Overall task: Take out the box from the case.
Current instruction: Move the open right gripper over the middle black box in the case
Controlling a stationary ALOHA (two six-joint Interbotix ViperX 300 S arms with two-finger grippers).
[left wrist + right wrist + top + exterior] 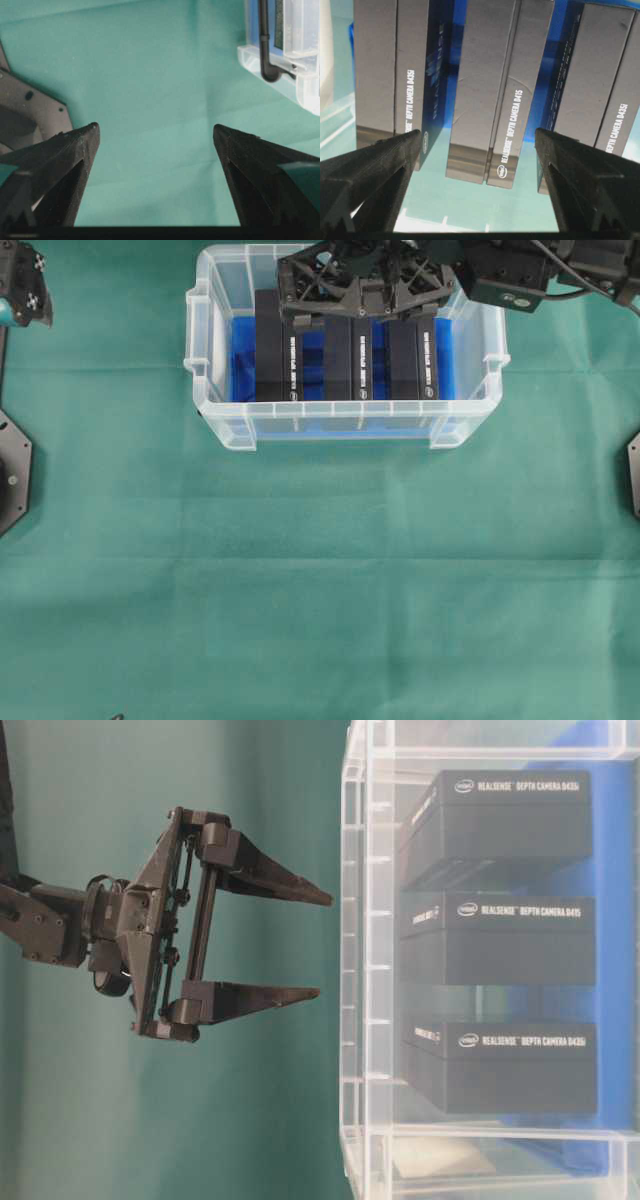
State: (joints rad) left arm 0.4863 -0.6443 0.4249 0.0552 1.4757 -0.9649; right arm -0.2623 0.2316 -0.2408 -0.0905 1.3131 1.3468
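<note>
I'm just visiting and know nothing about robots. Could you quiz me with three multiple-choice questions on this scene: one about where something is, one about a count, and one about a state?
1. Where are the black boxes?
A. On the green cloth
B. Inside the clear case
C. Held between the fingers

2. How many black boxes are in the case?
A. Two
B. Three
C. Five

3. What state is the right gripper in?
A. Open, above the middle box
B. Shut on a box
C. Open, out over bare cloth

Answers:
1 B, the boxes sit within the case's walls on its blue bottom.
2 B, three stand side by side in the overhead view.
3 A, its fingers are spread wide either side of the middle box, touching nothing.
</note>
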